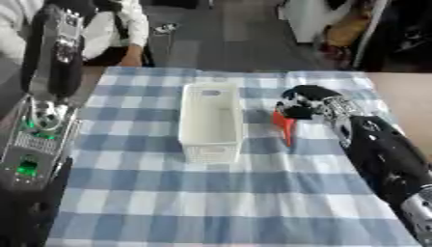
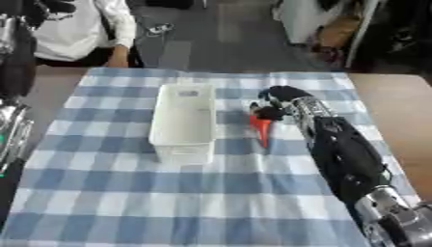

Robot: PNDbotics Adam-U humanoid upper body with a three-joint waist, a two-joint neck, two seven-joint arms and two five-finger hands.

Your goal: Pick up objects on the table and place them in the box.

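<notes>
Down low and closest, the robot's right arm (image 2: 350,159) comes in, black and thick, and reaches up across the checked cloth (image 1: 253,202) that covers the desk (image 2: 397,111). At its end the right hand (image 2: 283,101) is open just over the top of a small red-orange thing (image 2: 262,128), not yet gripping it. That thing is just under the hand, wide at the top and thin at the tip, a bit like a little carrot or cone; what it really is cannot be told. Whether its tip touches the cloth cannot be told either. It looks small and light, and likely stiff, so it should lift with no trouble. Its smooth, pointed shape could make it slide out, so the wide top seems the best place to hold it. The white box (image 1: 211,123) sits just to the left of the hand, open at the top and long and thin, with nothing seen inside. Its near wall is close, so the red-orange thing likely has to go up over the rim before it goes in. Plenty of bare cloth lies below the hand and around the box. The left hand and part of the left arm (image 1: 42,96) stand far off to the left.
</notes>
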